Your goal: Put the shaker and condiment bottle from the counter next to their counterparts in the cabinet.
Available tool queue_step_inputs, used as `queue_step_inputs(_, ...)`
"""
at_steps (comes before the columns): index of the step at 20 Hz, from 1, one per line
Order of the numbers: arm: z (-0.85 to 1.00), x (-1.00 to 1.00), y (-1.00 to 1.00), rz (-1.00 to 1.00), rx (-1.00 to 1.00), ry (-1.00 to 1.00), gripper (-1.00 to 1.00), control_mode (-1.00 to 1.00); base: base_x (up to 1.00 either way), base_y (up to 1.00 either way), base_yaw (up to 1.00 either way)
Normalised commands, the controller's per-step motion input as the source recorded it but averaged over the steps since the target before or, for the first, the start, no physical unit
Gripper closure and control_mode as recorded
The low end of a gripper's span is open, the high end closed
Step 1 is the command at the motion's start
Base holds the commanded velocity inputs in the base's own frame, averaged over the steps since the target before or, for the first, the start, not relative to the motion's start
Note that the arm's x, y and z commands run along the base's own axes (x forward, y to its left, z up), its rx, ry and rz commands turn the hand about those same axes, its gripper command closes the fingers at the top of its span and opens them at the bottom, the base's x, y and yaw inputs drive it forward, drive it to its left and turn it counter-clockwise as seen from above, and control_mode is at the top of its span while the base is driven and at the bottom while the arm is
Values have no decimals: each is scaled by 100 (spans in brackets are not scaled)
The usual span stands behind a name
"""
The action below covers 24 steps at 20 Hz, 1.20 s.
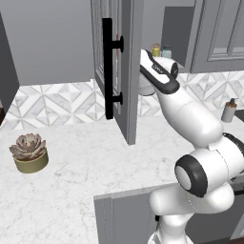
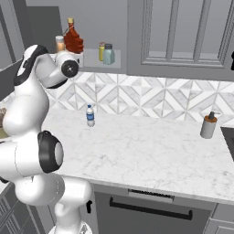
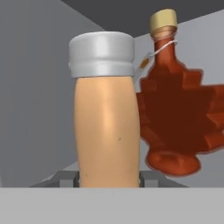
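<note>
Hand view, tool tips hidden behind peach shaker (image 3: 106, 131)

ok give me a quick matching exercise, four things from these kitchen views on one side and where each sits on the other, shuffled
Things:
1. succulent pot
2. pump dispenser
3. maple-leaf syrup bottle
4. water bottle

Places:
A. on the cabinet shelf
B. counter, by the backsplash, near the arm
C. counter, far right in the right base view
D. counter, left of the open cabinet door

Pairs: 1-D, 2-C, 3-A, 4-B
</note>
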Motion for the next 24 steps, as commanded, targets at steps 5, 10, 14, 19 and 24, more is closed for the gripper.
queue_step_inputs(5,-19,13,6,-3,-1,0,100,-100,0,0,0)
queue_step_inputs(10,-21,21,9,-3,-2,0,100,-100,0,0,0)
queue_step_inputs(14,-20,19,3,-2,0,0,100,-100,0,0,0)
queue_step_inputs(19,-25,21,3,-2,-1,0,100,-100,0,0,0)
queue_step_inputs(24,-33,21,3,-2,-1,0,100,-100,0,0,0)
